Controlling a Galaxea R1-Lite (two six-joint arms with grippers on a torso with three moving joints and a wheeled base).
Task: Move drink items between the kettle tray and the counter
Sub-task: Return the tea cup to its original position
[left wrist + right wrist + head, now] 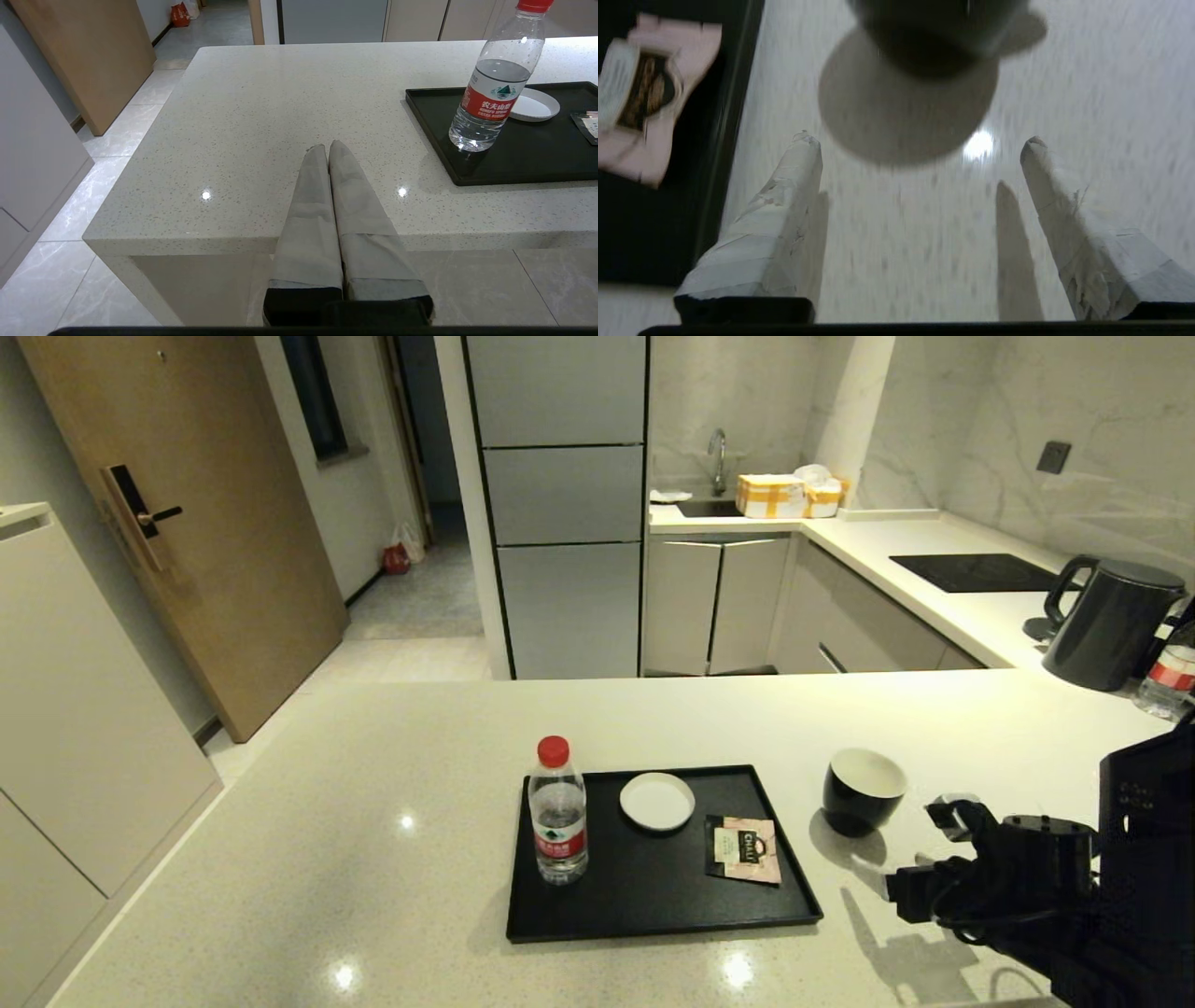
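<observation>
Head view has our right gripper [920, 849] hovering low over the counter [373, 859], just right of the kettle tray [653, 919] and near the black cup [863, 791]. That cup stands upright on the counter, off the tray's right edge, its white inside showing. From our right wrist camera the two taped fingers [784, 205] are spread wide with nothing between them; the cup [934, 32] sits ahead of the tips, clear of both, with its round shadow falling on the stone between them and the tray's rim [733, 130] running alongside.

On the tray we see three things: a clear water bottle with a red cap [557, 810] standing near the left edge, a small white saucer [657, 800] at the back middle, and the pink-and-black tea sachet [744, 848] lying flat toward the right side, near the rim but inside it.

Our left gripper [327, 148] is out of the head view; its wrist camera shows the fingers pressed together, empty, held over the counter's near edge, well apart from the tray and bottle. A dark kettle [1111, 621] stands at the far right of the counter.
</observation>
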